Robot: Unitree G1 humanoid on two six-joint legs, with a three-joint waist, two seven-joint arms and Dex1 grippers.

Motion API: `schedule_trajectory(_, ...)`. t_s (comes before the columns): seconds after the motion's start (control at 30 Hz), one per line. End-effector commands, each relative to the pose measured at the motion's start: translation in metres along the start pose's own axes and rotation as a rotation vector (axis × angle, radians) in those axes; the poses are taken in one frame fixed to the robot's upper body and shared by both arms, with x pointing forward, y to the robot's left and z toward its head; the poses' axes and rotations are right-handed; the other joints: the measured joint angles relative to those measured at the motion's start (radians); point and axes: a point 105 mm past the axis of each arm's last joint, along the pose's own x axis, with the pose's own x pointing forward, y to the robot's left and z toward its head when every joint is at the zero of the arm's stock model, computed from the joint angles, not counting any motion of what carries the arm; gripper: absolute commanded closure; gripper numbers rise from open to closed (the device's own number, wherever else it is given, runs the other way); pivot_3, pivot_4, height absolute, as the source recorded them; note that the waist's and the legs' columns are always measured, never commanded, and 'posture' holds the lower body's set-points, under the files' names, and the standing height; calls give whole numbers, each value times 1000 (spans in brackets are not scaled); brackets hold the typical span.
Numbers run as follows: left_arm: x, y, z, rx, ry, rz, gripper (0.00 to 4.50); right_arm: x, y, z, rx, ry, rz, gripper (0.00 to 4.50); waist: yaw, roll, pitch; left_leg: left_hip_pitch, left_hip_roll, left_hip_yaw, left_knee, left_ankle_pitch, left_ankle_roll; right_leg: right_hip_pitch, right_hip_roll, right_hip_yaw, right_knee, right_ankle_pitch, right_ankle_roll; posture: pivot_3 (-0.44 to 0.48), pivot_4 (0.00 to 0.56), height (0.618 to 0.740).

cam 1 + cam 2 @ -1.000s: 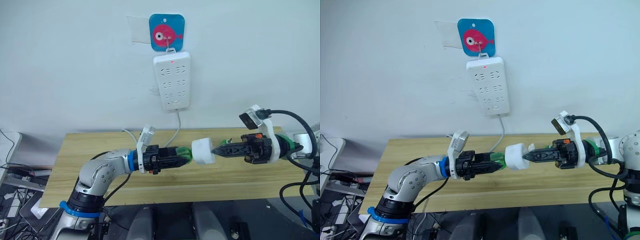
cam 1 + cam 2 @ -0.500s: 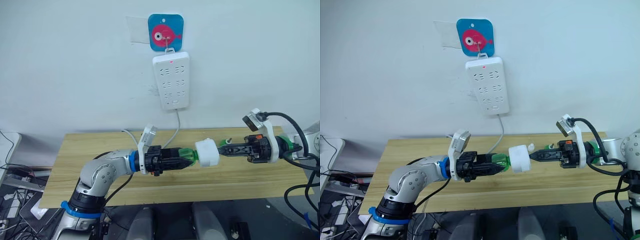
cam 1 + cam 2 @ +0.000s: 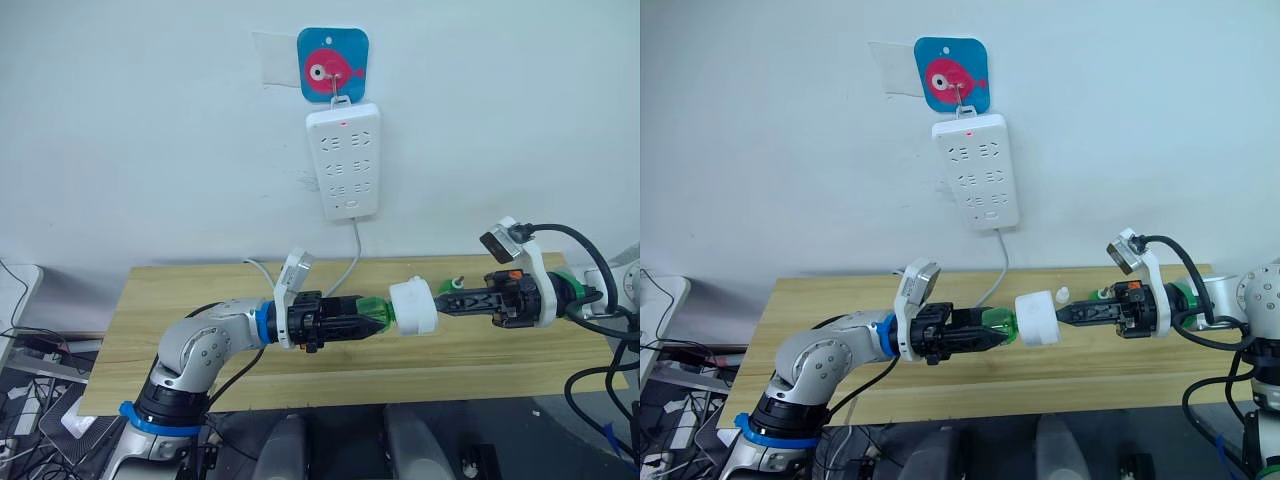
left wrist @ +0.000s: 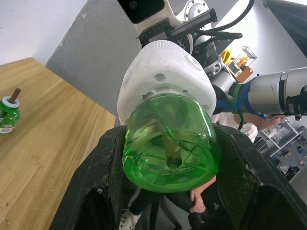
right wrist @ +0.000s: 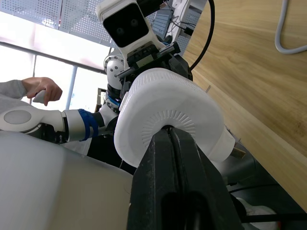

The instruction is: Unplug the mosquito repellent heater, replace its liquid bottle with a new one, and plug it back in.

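Observation:
The white mosquito repellent heater [image 3: 414, 306] is held in the air above the table, with a green liquid bottle [image 3: 375, 312] fixed to its left side. My left gripper [image 3: 352, 318] is shut on the green bottle, which shows close up in the left wrist view [image 4: 168, 148]. From the right, my right gripper [image 3: 446, 299], shut on nothing, has its fingertips against the heater's domed end [image 5: 168, 115]. A second small green bottle [image 3: 459, 288] with a wick stands on the table behind the right gripper, and the left wrist view shows it too [image 4: 8, 112].
A white power strip [image 3: 343, 162] hangs on the wall under a blue fish hook [image 3: 333, 65], its cable dropping to the wooden table [image 3: 200, 290]. A small white cap [image 3: 1065, 295] sits near the second bottle. A person's hand [image 5: 41, 88] shows in the background.
The heater, bottle and right gripper have shifted slightly to the right, and more of the green bottle shows beyond the left gripper. Almost nothing moved in the last half second.

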Motion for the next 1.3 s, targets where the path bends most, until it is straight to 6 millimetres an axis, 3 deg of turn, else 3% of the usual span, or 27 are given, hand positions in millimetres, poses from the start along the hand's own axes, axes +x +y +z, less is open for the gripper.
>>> schedule_trajectory(0.03, 5, -6, 7, 40, -15, -29, 2249, 3, 13, 4, -43, 7, 55, 4463, 0, 0, 0, 0, 0, 0, 0, 0, 0, 0, 0, 0, 0, 0, 0, -147, 235, 740)
schedule_trajectory(0.23, 6, -7, 6, 36, -11, -40, 2249, 5, 8, 4, -43, -5, 38, 4463, 0, 0, 0, 0, 0, 0, 0, 0, 0, 0, 0, 0, 0, 0, 0, -147, 233, 740)
schedule_trajectory(0.7, 3, -7, 6, 41, -3, -41, 2249, -27, -21, 16, -7, -89, -129, 4463, -1, 0, 0, 0, 0, 0, 0, 0, 0, 0, 0, 0, 0, 0, 0, -142, 216, 740)
schedule_trajectory(0.83, 4, -8, 7, 43, -1, -52, 2249, -20, -35, 15, -14, -89, -149, 4463, -1, 0, 0, 0, 0, 0, 0, 0, 0, 0, 0, 0, 0, 0, 0, -141, 212, 740)
schedule_trajectory(1.07, 7, -12, 11, 41, -2, -76, 2249, 10, -55, 5, 6, -92, -113, 4463, 0, 0, 0, 0, 0, 0, 0, 0, 0, 0, 0, 0, 1, 0, 0, -132, 206, 740)
schedule_trajectory(1.3, 2, -5, 16, 57, -16, -24, 2249, 24, -32, -23, 50, -8, 15, 4463, 2, 0, 0, 0, 0, -1, 0, 0, 0, 0, -1, 0, 0, 0, 0, -120, 210, 740)
